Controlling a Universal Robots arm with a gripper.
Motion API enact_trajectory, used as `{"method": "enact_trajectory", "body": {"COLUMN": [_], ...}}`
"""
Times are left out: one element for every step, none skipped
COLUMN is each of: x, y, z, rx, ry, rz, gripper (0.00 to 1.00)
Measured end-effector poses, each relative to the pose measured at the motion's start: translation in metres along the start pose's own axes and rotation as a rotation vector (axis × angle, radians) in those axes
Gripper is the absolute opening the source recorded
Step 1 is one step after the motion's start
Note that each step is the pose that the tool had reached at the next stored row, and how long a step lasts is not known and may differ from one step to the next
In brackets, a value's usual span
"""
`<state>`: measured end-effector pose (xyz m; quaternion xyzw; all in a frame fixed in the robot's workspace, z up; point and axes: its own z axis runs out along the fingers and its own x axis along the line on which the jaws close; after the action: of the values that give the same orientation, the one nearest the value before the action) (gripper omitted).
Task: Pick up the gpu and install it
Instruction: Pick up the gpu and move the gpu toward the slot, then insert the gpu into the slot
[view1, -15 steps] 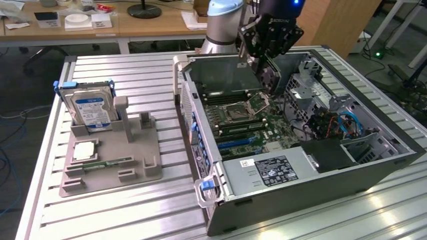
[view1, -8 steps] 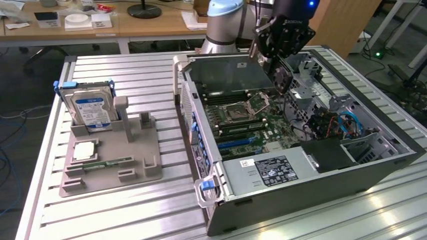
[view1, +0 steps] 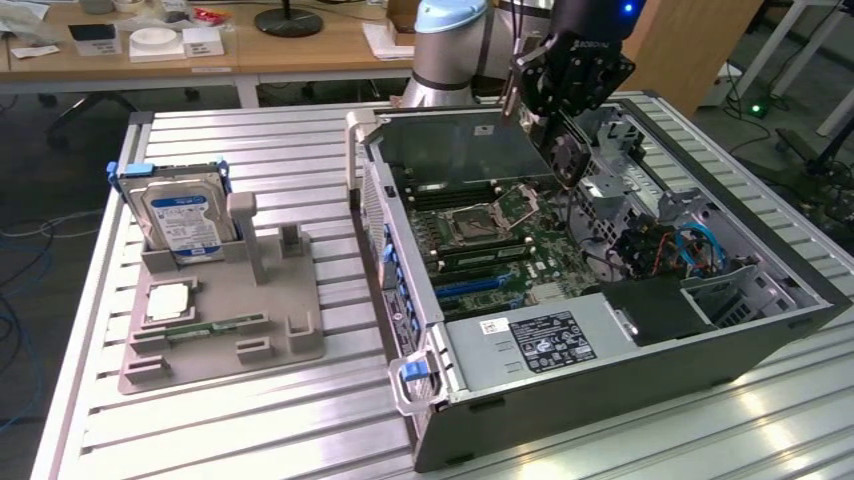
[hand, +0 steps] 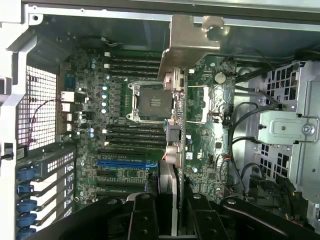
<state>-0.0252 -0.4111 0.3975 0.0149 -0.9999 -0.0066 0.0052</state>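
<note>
1. Exterior view: the end effector (view1: 570, 118) hangs from the arm over the far end of the open computer case (view1: 627, 400).
2. Its black fingers are clamped on the gpu (view1: 569, 155). The card hangs edge-down below them, at about the height of the case's rim.
3. The gpu sits above the motherboard (view1: 514, 245), toward the exterior view's right of the CPU socket (view1: 518, 208). It is not seated in any slot.
4. The power supply (view1: 547, 342) fills the near end of the case, with its label facing up.
5. On the exterior view's left, a grey holder (view1: 267, 345) rests on the slatted metal surface (view1: 267, 430), well apart from the case.
6. A hard drive (view1: 187, 222) stands upright at the holder's far end. A memory stick (view1: 220, 327) lies flat nearer the front.
7. Wrist view: looking down along the card, the gpu (hand: 169, 182) appears edge-on as a thin strip running up from between the fingers (hand: 145, 217).
8. The end effector (hand: 172, 222) is closed against both faces of the card.
9. The gpu's metal bracket (hand: 189, 42) is at the far end, over the case wall.
10. The card's edge lies just beside the empty CPU socket (hand: 150, 102), crossing the ends of the memory slots (hand: 135, 62).
11. The blue expansion slot (hand: 127, 163) lies crosswise to the card's edge and ends just beside it.
12. A drive cage (hand: 287, 127) with black cables stands on the other side of the card.
</note>
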Motion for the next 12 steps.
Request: {"method": "enact_trajectory", "body": {"x": [0.0,0.0,0.0,0.0,0.0,0.0,0.0,0.0,0.0,0.0,0.0,0.0], "y": [0.0,0.0,0.0,0.0,0.0,0.0,0.0,0.0,0.0,0.0,0.0,0.0], "z": [0.0,0.0,0.0,0.0,0.0,0.0,0.0,0.0,0.0,0.0,0.0,0.0], "rx": [0.0,0.0,0.0,0.0001,0.0,0.0,-0.0001,0.0,0.0,0.0,0.0,0.0], "ry": [0.0,0.0,0.0,0.0,0.0,0.0,0.0,0.0,0.0,0.0,0.0,0.0], "rz": [0.0,0.0,0.0,0.0,0.0,0.0,0.0,0.0,0.0,0.0,0.0,-0.001], "gripper": [0.27,0.27,0.27,0.27,0.27,0.27,0.27,0.27,0.27,0.27,0.27,0.27]}}
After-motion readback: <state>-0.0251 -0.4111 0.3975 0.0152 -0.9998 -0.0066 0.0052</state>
